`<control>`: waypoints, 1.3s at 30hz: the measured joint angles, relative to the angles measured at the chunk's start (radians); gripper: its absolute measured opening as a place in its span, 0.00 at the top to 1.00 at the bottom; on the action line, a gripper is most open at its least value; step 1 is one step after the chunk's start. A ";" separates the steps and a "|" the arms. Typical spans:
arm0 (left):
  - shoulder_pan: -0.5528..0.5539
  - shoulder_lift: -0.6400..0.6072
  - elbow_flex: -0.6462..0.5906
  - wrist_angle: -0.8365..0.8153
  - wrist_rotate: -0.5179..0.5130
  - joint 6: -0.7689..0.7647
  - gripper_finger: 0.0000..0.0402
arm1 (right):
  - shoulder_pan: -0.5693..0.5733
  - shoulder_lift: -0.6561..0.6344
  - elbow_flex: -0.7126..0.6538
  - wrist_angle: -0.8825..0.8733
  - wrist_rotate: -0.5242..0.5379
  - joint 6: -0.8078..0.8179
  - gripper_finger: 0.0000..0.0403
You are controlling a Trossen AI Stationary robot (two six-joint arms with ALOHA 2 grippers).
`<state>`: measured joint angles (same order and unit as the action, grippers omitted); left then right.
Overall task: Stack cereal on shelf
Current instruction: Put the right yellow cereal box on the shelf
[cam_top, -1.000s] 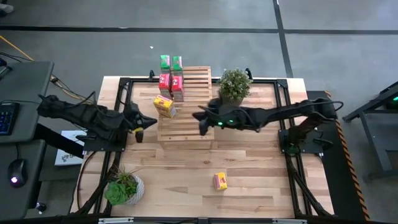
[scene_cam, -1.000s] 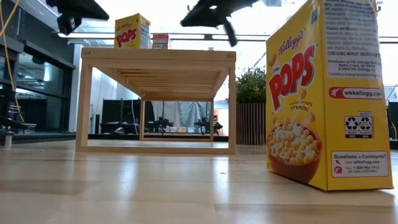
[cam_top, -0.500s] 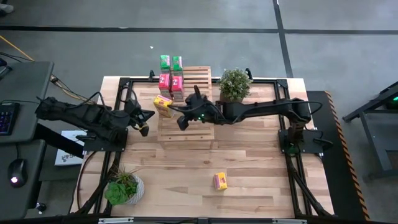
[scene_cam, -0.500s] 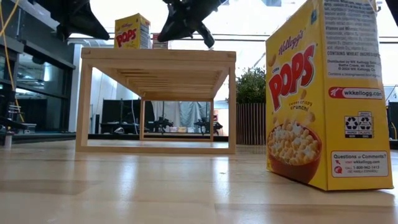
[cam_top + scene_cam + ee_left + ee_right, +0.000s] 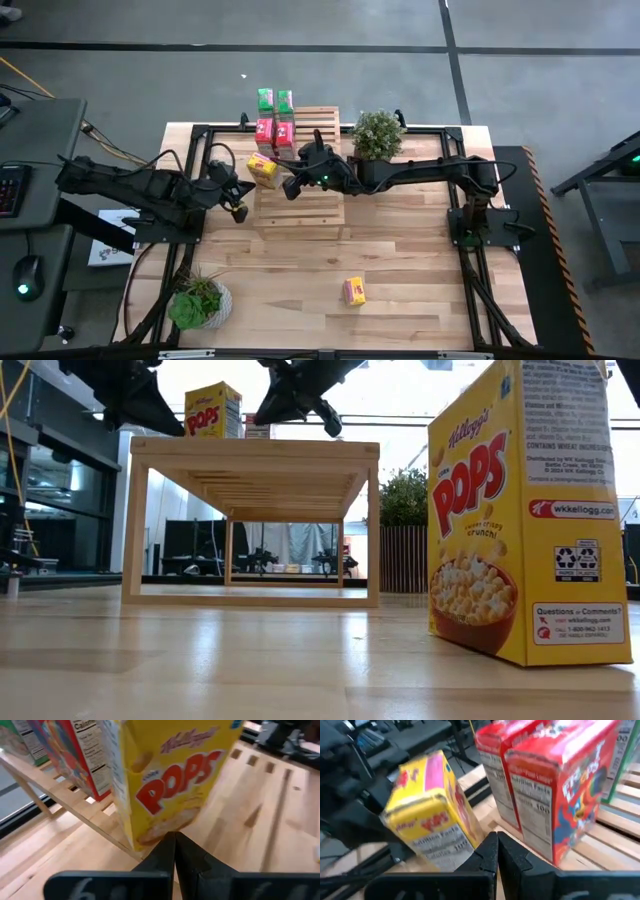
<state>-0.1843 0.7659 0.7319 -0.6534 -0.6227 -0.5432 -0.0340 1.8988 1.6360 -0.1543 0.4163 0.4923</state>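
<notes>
Wooden surface (image 5: 400,260), pale planks inside a black frame, grey floor around it. Contents, near edge to far edge:

- Yellow box (image 5: 354,291) — one cereal box standing alone on the near part of the surface, well apart from the rack; it fills the right of the low view (image 5: 525,510).
- Small potted plant (image 5: 198,300) at the near left corner.
- Left gripper (image 5: 238,209) — just beside the shelf's left edge, fingers (image 5: 167,855) pressed together, holding nothing; the tilted box stands right ahead of them.
- Shelf (image 5: 300,205) — light slatted rack at the middle of the surface, raised on legs in the low view (image 5: 255,455).
- Tilted yellow box (image 5: 264,170) on the shelf's left edge, turned askew; also seen from both wrists (image 5: 170,775) (image 5: 432,815).
- Right gripper (image 5: 291,184) — over the shelf, just right of the tilted box, fingers (image 5: 490,852) closed and empty.
- Red boxes (image 5: 275,138), two side by side on the shelf's far left part.
- Green boxes (image 5: 274,100), two, behind the red pair at the far edge.
- Bushy plant (image 5: 377,137), far right of the shelf.
</notes>
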 joint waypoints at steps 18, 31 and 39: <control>0.123 0.042 0.000 0.002 -0.015 0.003 1.00 | -0.006 0.025 0.000 0.067 -0.063 0.014 1.00; 0.196 0.042 0.000 0.069 -0.015 0.089 1.00 | 0.004 0.046 0.000 0.101 -0.103 0.068 1.00; 0.226 0.042 0.000 0.129 0.046 0.153 1.00 | 0.004 0.046 0.000 0.112 -0.106 0.055 1.00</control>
<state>0.0418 0.8078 0.7319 -0.5242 -0.5762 -0.3903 -0.0299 1.9450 1.6356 -0.0425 0.3103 0.5475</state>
